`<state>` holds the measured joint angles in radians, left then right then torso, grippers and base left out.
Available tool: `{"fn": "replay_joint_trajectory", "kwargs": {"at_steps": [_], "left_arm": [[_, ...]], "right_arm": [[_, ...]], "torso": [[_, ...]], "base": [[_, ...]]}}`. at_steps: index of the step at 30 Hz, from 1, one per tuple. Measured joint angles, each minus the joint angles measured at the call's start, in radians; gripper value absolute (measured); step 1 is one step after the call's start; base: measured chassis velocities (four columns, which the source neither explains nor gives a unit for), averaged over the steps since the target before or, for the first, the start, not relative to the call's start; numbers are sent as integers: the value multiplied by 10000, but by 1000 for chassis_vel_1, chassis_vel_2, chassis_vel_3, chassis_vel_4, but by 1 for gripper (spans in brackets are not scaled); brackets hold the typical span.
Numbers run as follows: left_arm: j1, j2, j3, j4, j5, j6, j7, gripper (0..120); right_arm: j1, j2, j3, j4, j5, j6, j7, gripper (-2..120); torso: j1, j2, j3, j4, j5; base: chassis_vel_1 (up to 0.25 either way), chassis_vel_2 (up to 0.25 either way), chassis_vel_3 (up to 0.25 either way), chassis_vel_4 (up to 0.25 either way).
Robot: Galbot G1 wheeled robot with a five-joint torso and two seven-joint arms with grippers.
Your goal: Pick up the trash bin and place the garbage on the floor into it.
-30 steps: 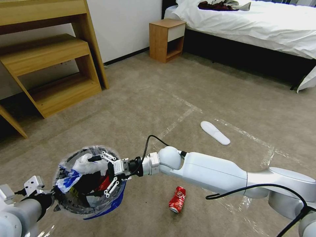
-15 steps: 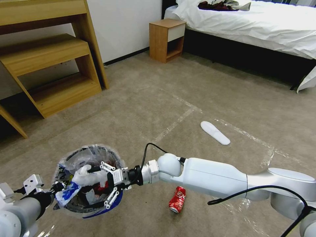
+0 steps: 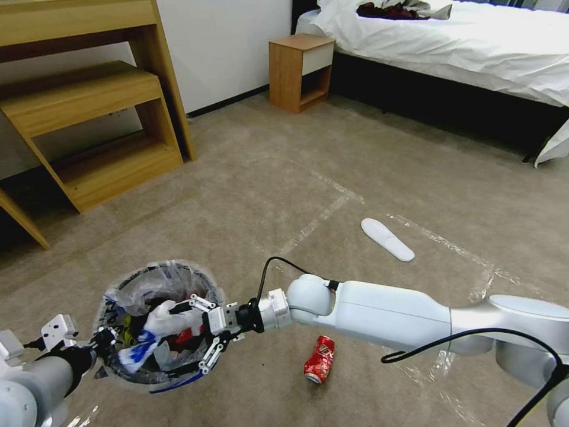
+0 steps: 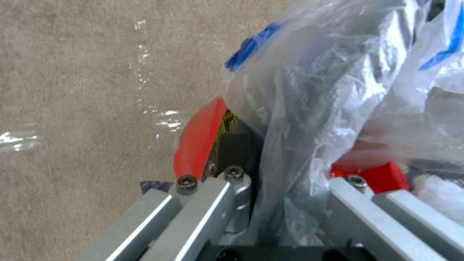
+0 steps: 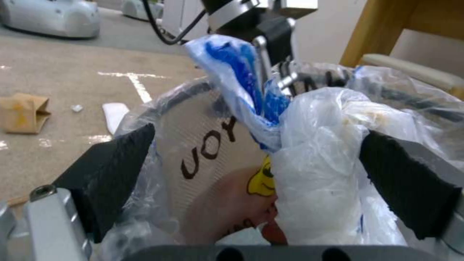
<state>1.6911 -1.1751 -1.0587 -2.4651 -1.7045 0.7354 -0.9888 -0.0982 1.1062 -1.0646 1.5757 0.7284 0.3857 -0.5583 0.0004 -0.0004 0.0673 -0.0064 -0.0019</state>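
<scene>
The trash bin [image 3: 139, 279], lined with crinkled clear plastic, hangs above the floor [image 3: 249, 178] at the lower left. My left gripper [image 3: 99, 351] is shut on its near rim; the left wrist view has the fingers [image 4: 203, 203] on either side of the red wall [image 4: 198, 145] and liner. My right gripper [image 3: 197, 334] reaches over the bin's mouth, open. A white and blue plastic wad [image 5: 309, 152] sits between its pads [image 5: 111, 170] untouched. Garbage on the carpet: a crushed red can [image 3: 319, 359], a white insole [image 3: 387, 238], a brown cardboard scrap [image 5: 21, 112].
A wooden desk with shelves [image 3: 89, 118] stands at the back left, a wooden nightstand [image 3: 301, 71] beside a white bed [image 3: 462, 47] at the back right. Shiny tape strips [image 3: 323, 213] cross the carpet. Open carpet lies between the furniture and me.
My right gripper has dipped lower and drawn back a little toward the bin's right rim, and the white and blue plastic wad has sunk deeper into the bin. The left gripper still holds the rim.
</scene>
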Motion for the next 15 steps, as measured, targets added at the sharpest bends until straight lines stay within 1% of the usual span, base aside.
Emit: {"fn": "replay_joint_trajectory", "kwargs": {"at_steps": [1,3,5,6,7,9,12,14,15], "left_arm": [[1,-20,23,-1,8,0,-1,0],[1,-24,33,-1,11,0,0,0],[-5,-27,52,-2,27,0,0,0],[-5,-27,52,-2,27,0,0,0],[-8,-27,55,-2,29,0,-1,0],[3,-19,58,-22,30,0,0,0],[32,-5,41,-52,28,0,-1,0],[41,-4,36,-52,27,0,0,0],[46,-8,35,-52,25,0,0,0]], "right_arm": [[172,0,-86,37,285,-65,-108,100],[244,3,-114,48,450,-102,-231,100],[568,41,-253,152,1234,-354,-454,100],[568,41,-253,152,1234,-354,-454,100],[777,97,-359,192,1740,-551,-438,100],[1220,105,-625,167,2228,-1098,-530,100],[1570,151,-881,165,2346,-1288,-461,100],[1657,215,-938,227,2443,-1330,-362,100],[1717,322,-990,311,2552,-1344,-156,100]], "torso": [[0,0,0,1,0],[0,-1,0,1,0],[0,-1,0,0,-1],[0,-1,0,0,-1],[0,-1,0,1,2],[0,0,0,3,-2],[0,0,0,-2,-1],[0,0,0,-2,0],[0,-1,0,0,0]], "base": [[0,0,0,0],[0,0,0,0],[0,0,0,0],[0,0,0,0],[0,0,0,0],[0,0,0,0],[0,0,0,0],[0,0,0,0],[0,0,0,0]]}}
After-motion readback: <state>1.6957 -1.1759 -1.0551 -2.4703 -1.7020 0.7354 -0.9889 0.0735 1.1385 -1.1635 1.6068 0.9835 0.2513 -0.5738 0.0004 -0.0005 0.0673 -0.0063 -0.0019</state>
